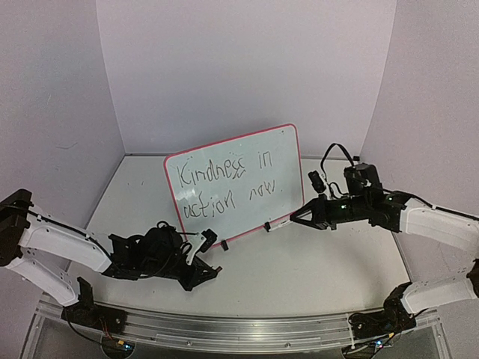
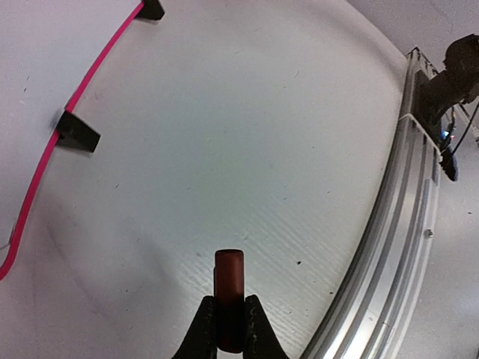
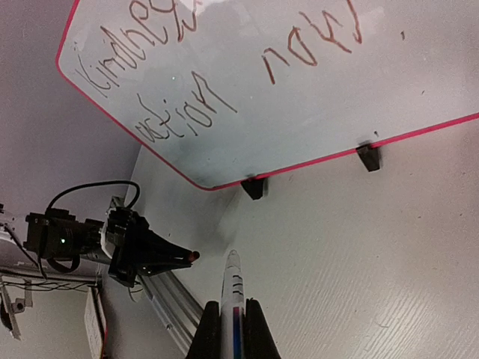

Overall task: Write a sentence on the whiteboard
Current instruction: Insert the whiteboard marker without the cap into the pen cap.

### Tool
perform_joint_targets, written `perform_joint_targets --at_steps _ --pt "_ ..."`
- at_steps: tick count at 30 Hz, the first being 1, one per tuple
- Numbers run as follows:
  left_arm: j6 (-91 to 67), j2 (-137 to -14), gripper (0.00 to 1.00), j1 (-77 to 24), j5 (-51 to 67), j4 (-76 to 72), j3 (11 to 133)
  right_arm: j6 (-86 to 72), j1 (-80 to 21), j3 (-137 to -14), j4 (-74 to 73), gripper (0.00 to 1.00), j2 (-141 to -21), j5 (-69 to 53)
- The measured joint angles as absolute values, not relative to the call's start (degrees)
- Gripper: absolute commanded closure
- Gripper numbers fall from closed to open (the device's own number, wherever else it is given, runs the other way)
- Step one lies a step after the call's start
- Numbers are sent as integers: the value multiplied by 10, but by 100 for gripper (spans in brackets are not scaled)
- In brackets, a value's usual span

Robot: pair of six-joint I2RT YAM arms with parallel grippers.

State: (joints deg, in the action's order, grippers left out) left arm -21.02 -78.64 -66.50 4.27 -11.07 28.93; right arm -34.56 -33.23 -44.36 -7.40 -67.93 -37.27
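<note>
Top view: one whiteboard (image 1: 288, 172) stands on the table (image 1: 314, 262) on two clip feet (image 1: 224, 244), bearing one sentence (image 1: 224, 183) in two lines. Left wrist: the left gripper (image 2: 230, 321) clamps one dark-red cylinder (image 2: 229, 277). Right wrist: the right gripper (image 3: 230, 329) grips one marker (image 3: 233, 288), tip toward the board's lower rim.

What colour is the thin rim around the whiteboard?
The whiteboard rim is red, verging on pink. It shows most clearly in the right wrist view.
</note>
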Motion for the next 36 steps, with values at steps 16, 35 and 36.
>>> perform_joint_targets --at_steps 16,35,36 --pt "-216 -794 100 -674 190 -234 298 -431 -375 -447 -45 100 -740 -588" --pt "-230 -805 100 -689 213 -271 307 -446 -411 -447 -10 100 -779 -595" --pt "-230 -806 100 -689 213 -272 307 -447 -412 -447 -8 100 -779 -595"
